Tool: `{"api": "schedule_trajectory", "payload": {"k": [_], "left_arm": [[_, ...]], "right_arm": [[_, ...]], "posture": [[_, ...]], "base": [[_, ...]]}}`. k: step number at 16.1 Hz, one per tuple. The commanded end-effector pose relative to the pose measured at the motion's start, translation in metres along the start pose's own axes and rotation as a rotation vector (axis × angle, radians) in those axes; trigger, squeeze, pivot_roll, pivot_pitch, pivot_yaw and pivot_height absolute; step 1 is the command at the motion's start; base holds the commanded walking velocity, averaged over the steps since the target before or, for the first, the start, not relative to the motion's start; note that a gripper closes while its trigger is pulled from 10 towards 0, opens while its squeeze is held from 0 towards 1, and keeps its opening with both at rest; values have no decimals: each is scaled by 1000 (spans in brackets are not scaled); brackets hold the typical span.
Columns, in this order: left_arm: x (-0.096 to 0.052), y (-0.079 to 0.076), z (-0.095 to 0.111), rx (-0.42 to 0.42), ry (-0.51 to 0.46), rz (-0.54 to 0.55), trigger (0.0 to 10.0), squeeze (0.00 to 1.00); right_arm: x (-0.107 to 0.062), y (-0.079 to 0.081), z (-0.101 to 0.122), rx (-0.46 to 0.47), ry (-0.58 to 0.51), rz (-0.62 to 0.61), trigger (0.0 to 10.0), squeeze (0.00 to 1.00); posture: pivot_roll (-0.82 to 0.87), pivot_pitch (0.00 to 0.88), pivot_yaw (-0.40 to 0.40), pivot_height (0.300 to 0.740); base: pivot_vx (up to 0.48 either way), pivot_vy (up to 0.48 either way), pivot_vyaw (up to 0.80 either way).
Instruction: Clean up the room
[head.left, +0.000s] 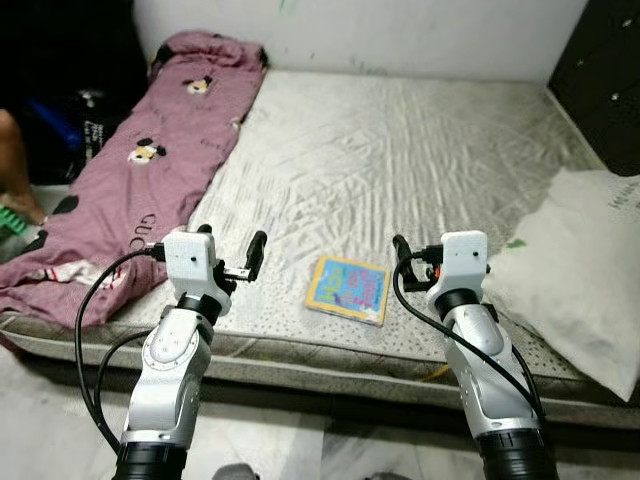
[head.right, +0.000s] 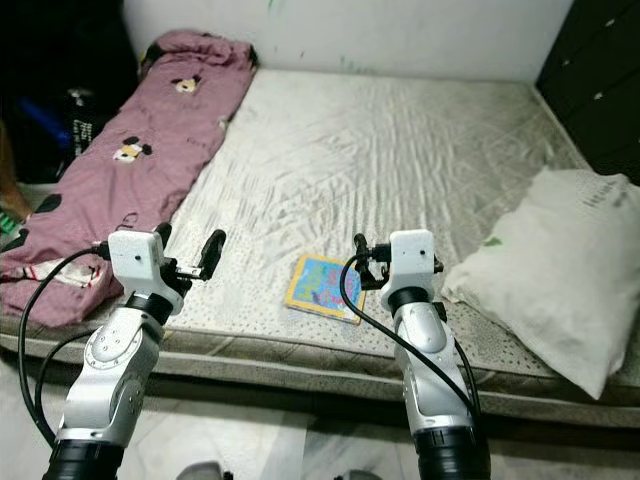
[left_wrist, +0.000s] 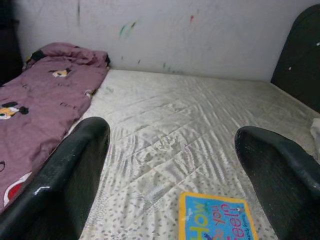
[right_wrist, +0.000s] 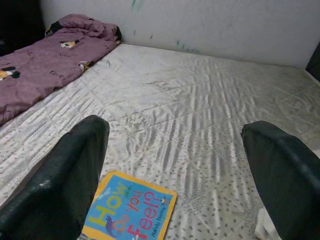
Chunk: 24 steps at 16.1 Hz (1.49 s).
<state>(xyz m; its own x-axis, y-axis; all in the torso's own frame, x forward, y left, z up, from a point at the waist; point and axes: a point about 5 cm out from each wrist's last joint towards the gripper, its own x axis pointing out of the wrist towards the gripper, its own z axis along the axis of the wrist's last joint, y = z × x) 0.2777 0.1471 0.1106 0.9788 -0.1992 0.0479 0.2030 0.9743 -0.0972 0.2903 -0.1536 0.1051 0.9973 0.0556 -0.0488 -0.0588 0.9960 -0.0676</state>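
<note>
The robot stands at the foot of the bare mattress (head.left: 400, 140), both arms raised over its near edge; the left gripper (head.left: 240, 262) and right gripper (head.left: 412, 262) hold nothing, jaws spread wide. The children's book (head.left: 348, 289) lies flat between them, nearer the right; picking it up looks the step in hand, so the right gripper should descend over its edge; a pillow (head.left: 575, 260) and pink blanket (head.left: 150, 150) flank it.

Both grippers (left_wrist: 170, 165) (right_wrist: 175, 165) raised, fingers apart

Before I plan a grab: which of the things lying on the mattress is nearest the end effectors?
The small colourful children's book, lying flat between both open end effectors, left and right; the white pillow and purple cartoon-print blanket lie off to the sides.
</note>
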Motion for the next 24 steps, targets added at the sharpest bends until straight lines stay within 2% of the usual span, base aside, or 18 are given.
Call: {"api": "schedule_trajectory", "payload": {"k": [1,18,24], "left_arm": [[1,2,-1,7,17,9,10000,0],[2,2,-2,3,26,10,10000,0],[3,2,-2,5,25,8,10000,0]], "right_arm": [[1,-1,2,0,-10,-6,10000,0],[1,-2,2,-1,-3,-13,10000,0],[2,-2,1,-3,1,-14,10000,0]], "posture": [[43,0,-1,740],[42,0,-3,740],[43,0,-3,740]], "base": [[0,0,0],[0,0,0],[0,0,-768]]}}
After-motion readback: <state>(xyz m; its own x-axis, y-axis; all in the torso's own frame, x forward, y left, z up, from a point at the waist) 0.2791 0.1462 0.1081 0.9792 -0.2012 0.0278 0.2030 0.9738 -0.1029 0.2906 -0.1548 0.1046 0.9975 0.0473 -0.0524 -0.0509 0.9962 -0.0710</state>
